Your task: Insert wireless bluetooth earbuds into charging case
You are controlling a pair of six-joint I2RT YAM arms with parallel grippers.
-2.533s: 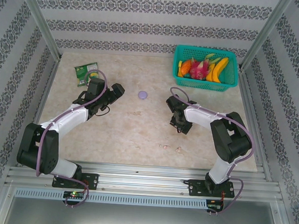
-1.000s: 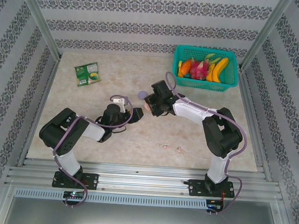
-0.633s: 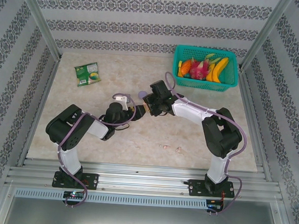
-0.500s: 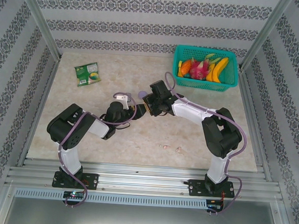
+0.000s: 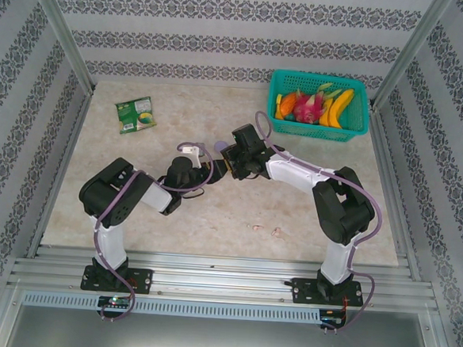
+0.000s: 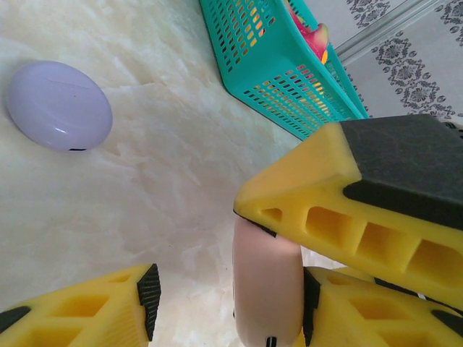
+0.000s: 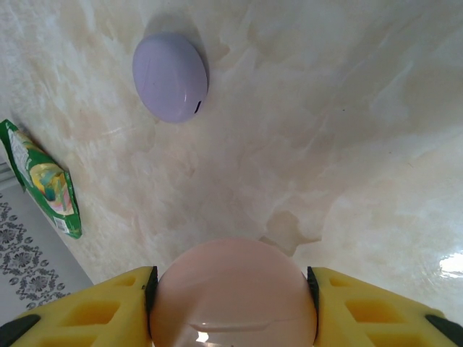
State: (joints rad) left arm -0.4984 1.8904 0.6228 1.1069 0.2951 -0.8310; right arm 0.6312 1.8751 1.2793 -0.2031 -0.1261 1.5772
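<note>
As left claw point(image 6: 228, 311) narrows, pink case point(image 6: 268, 289) seemingly stays.

Robot test booth — aluminium frame point(image 5: 63, 31), wallpapered panels point(image 5: 225, 38), marble-look table point(image 5: 213, 216).

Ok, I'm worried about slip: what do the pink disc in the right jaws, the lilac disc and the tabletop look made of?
Pink disc: smooth hard plastic by the look, satin, with a small glint.
Lilac disc: likely the same plastic, satin shell with a fine seam.
Tabletop: marble-patterned, glossy where light reflects; stone or laminate, cannot tell.
</note>
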